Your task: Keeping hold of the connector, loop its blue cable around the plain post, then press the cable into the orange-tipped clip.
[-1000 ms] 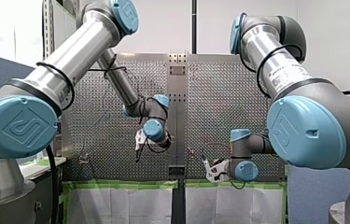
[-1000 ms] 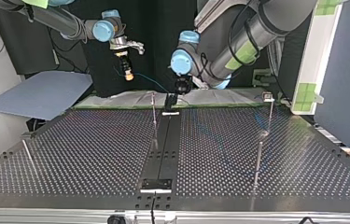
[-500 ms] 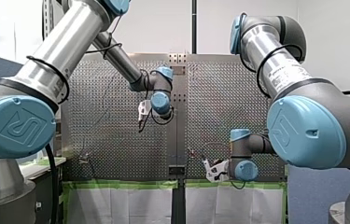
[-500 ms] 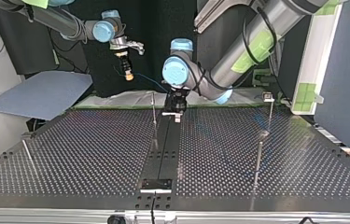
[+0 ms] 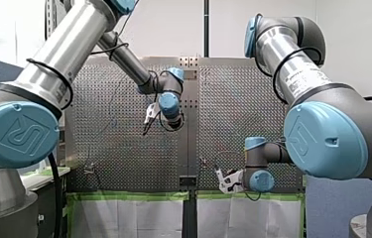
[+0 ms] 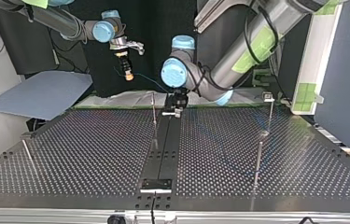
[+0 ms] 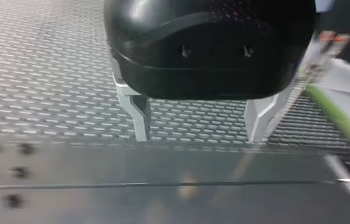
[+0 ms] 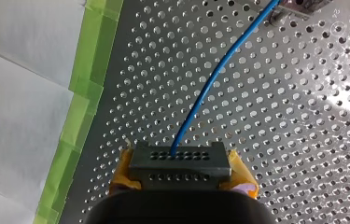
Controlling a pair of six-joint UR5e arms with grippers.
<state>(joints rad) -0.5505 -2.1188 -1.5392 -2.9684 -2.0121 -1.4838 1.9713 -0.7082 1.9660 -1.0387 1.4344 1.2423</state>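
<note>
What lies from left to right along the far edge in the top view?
Flat grey-blue sheet → my right gripper with yellow pads → thin metal post → my black left gripper → white upright panel with green tape.

White wall (image 5: 173, 29) beyond a perforated metal bench (image 6: 93, 154), green tape (image 5: 124, 196) and white sheets (image 5: 139, 218) along its edge, grey-blue board (image 6: 42, 93) at the top view's left, dark backdrop (image 6: 158, 18)

The perforated metal table (image 6: 84, 154) fills the lower half of the top view, split down the middle by a black strip (image 6: 163, 149). A thin post (image 6: 154, 116) stands just left of that strip, two more posts (image 6: 257, 161) stand at centre right, and a leaning rod (image 6: 28, 156) at lower left. Green tape (image 5: 124, 196) edges the table low in the front view.
</note>
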